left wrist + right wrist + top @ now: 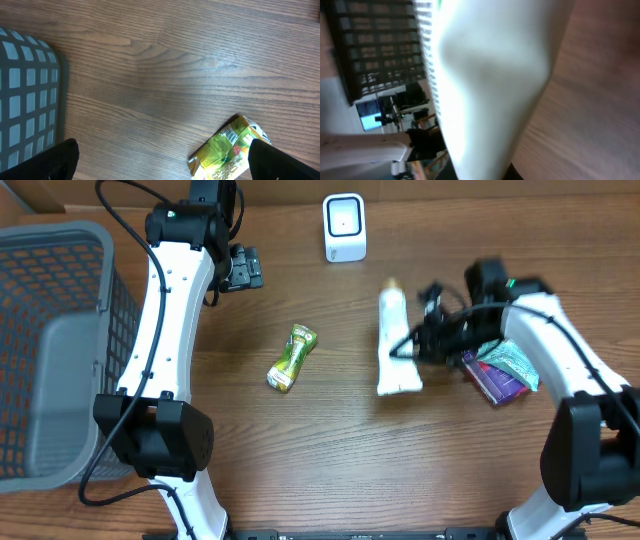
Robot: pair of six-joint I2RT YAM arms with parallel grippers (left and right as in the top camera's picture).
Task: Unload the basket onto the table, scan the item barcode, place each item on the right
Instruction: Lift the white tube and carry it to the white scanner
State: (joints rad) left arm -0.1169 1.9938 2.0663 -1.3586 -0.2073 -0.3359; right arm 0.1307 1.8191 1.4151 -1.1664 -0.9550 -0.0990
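A white tube (396, 340) lies lengthwise right of the table's centre, cap end toward the back. My right gripper (412, 343) is shut on its right edge at mid-length. In the right wrist view the white tube (485, 75) fills the middle and hides most of the fingers. I cannot tell whether it has left the table. The white barcode scanner (345, 227) stands at the back centre. My left gripper (243, 268) hangs open at the back left, holding nothing. Its dark fingertips (52, 161) show at the bottom corners of the left wrist view.
A crumpled green packet (291, 359) lies left of the tube and shows as the green packet (227, 150) under my left wrist. A purple and teal pile of packets (505, 370) sits at the right. A grey mesh basket (50, 340) fills the left edge.
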